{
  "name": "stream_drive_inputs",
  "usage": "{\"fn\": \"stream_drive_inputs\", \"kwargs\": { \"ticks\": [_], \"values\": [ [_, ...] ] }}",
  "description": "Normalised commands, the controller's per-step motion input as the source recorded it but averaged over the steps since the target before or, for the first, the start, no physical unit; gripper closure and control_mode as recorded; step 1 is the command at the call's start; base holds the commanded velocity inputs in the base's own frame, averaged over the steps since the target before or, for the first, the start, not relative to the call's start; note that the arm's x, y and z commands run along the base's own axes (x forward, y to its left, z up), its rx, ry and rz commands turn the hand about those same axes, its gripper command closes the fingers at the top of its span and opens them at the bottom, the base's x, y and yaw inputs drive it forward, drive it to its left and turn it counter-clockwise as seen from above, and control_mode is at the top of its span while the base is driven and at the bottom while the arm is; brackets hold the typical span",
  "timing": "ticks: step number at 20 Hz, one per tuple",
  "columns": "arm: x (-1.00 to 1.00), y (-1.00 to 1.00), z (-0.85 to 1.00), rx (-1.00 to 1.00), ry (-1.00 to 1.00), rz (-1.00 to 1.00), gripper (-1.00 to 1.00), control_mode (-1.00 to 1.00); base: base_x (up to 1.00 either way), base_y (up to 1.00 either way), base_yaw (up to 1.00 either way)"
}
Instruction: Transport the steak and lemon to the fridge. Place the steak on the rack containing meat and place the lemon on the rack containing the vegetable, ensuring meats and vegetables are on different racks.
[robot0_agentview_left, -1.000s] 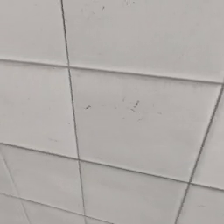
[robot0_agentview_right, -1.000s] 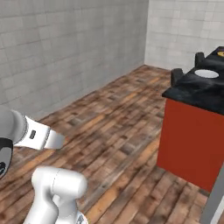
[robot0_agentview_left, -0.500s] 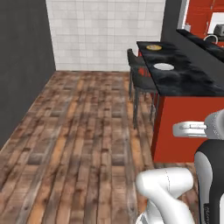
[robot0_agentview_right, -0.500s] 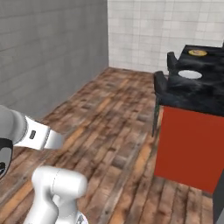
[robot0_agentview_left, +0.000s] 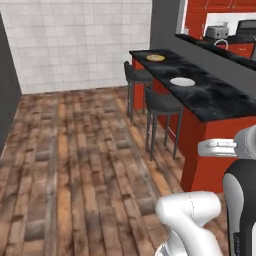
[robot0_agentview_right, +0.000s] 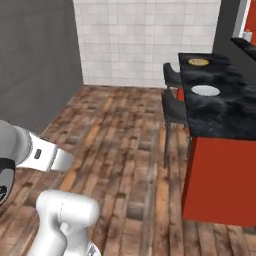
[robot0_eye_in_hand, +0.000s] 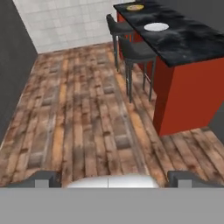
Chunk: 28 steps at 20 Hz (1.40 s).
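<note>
Gripper (robot0_eye_in_hand: 114, 180) fingers wide apart, facing wooden floor (robot0_eye_in_hand: 87, 113), red counter (robot0_eye_in_hand: 188, 87), stools (robot0_eye_in_hand: 136, 51).

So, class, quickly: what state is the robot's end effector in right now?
End effector: fingertips stand wide apart in the hand view, so open, holding nothing.

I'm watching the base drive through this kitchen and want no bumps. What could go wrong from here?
1. The red island counter with its black top juts into the floor on the robot's right; a tight turn might clip its corner.
2. Two dark stools stand on the aisle side of the counter and narrow the path.
3. A white plate and a yellow dish sit on the counter top; a bump could shake them.
</note>
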Motion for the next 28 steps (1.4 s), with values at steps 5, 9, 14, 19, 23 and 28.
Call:
{"fn": "stream_drive_inputs", "kwargs": {
  "ticks": [5, 9, 14, 19, 23, 28],
  "values": [
    [0.00, 0.00, 0.00, 0.00, 0.00, 0.00, -1.00, 1.00, 1.00, 1.00, -0.51],
    [0.00, 0.00, 0.00, 0.00, 0.00, 0.00, -1.00, 1.00, 1.00, 1.00, -0.51],
    [0.00, 0.00, 0.00, 0.00, 0.00, 0.00, -1.00, 1.00, 1.00, 1.00, -0.51],
    [0.00, 0.00, 0.00, 0.00, 0.00, 0.00, -1.00, 1.00, 1.00, 1.00, -0.51],
    [0.00, 0.00, 0.00, 0.00, 0.00, 0.00, -1.00, 1.00, 1.00, 1.00, -0.49],
    [0.00, 0.00, 0.00, 0.00, 0.00, 0.00, -1.00, 1.00, 0.92, 1.00, -0.46]
  ]
}}
